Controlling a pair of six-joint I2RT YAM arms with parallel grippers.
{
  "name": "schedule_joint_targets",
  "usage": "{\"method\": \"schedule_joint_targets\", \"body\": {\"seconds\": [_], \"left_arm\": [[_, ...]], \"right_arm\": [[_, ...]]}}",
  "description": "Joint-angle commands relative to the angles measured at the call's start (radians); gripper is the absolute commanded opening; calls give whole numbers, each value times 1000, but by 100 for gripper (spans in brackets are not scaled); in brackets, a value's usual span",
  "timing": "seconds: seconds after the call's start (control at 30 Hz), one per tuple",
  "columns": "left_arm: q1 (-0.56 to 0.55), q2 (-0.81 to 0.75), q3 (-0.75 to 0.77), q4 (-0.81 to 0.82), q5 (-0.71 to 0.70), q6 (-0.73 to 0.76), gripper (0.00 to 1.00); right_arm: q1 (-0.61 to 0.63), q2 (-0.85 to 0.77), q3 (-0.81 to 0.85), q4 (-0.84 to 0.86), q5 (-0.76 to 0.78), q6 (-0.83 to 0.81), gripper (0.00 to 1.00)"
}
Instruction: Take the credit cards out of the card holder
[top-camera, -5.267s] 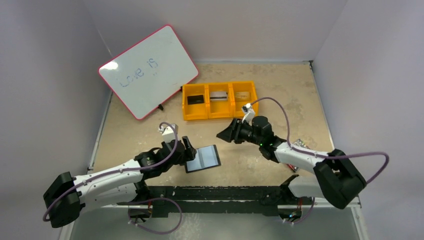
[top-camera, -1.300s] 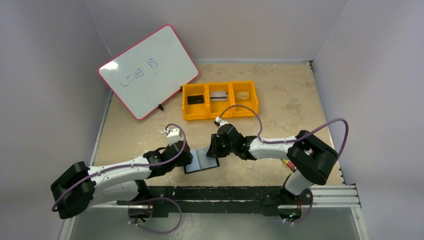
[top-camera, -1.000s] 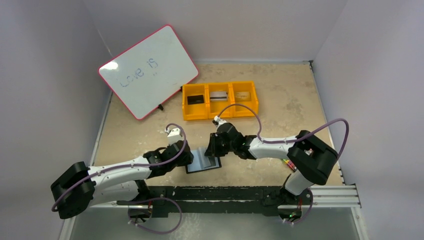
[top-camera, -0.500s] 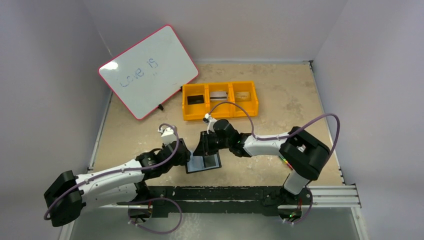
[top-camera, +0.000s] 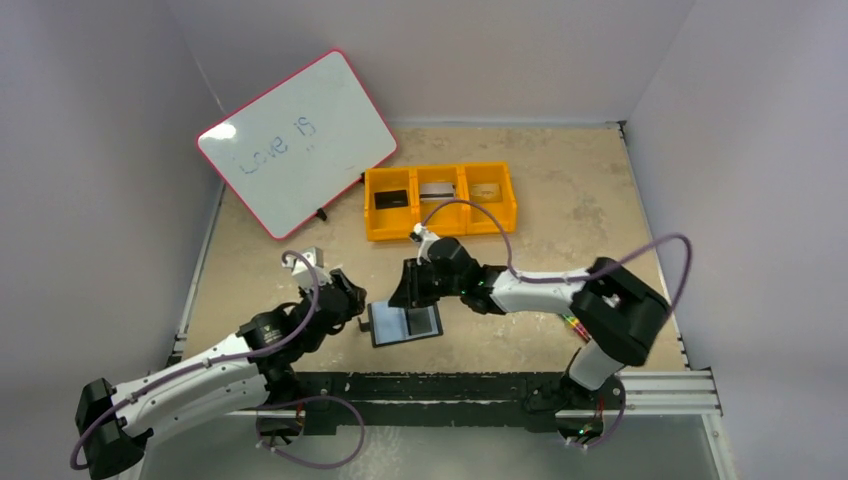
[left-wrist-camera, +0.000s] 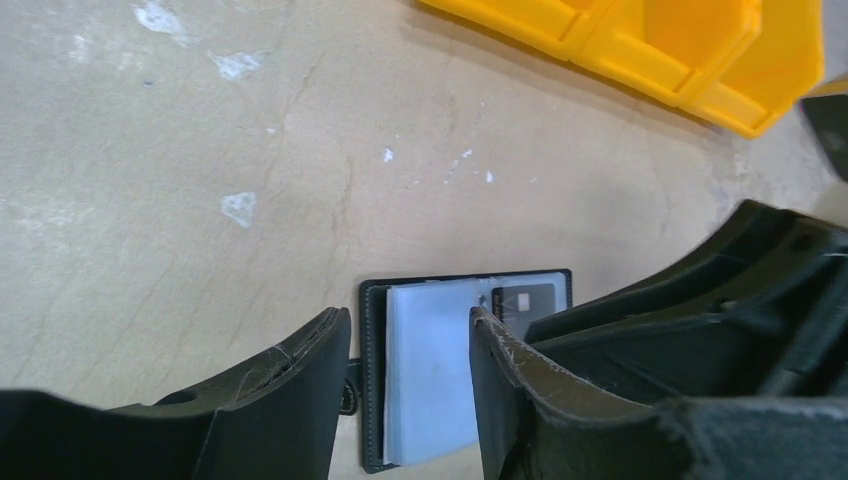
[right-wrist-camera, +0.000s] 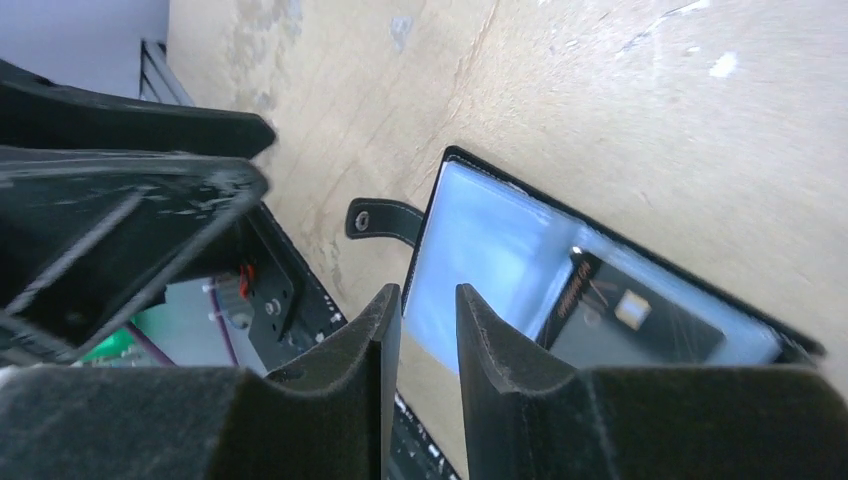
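Note:
The card holder (top-camera: 408, 322) lies open and flat on the table, its pale plastic sleeves up. A black credit card (left-wrist-camera: 528, 300) shows in its right-hand sleeve, also seen as the dark card (right-wrist-camera: 620, 312) in the right wrist view. My left gripper (top-camera: 352, 298) hangs just left of the holder, open, with nothing between its fingers (left-wrist-camera: 300, 360). My right gripper (top-camera: 402, 287) hovers over the holder's far edge, its jaws a narrow gap apart and empty. The holder's snap tab (right-wrist-camera: 380, 218) sticks out on the left side.
An orange three-compartment tray (top-camera: 440, 232) stands behind the holder with a black card (top-camera: 392, 199), a silvery card (top-camera: 437, 191) and a tan card (top-camera: 485, 190) in it. A red-rimmed whiteboard (top-camera: 297, 143) leans at the back left.
Both grippers have let go of the holder and are less open than before. My left arm drew back to the left; my right gripper came down and shifted slightly left. The holder stays open.

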Motion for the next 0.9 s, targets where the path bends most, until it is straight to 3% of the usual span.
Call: {"method": "schedule_joint_targets", "body": {"seconds": [0.0, 0.17, 0.43, 0.67, 0.87], "left_arm": [[1, 21, 33, 139, 77, 40, 47], [2, 121, 17, 328, 183, 59, 47], [1, 311, 6, 510, 310, 32, 48], [1, 382, -50, 671, 376, -31, 47], [1, 433, -51, 677, 389, -45, 47]], "right_arm": [[5, -220, -55, -89, 236, 41, 29], [-1, -308, -100, -238, 389, 72, 27], [-1, -337, -208, -167, 319, 122, 26], [-1, -279, -189, -162, 276, 90, 25], [-1, -213, -155, -153, 247, 77, 22]]}}
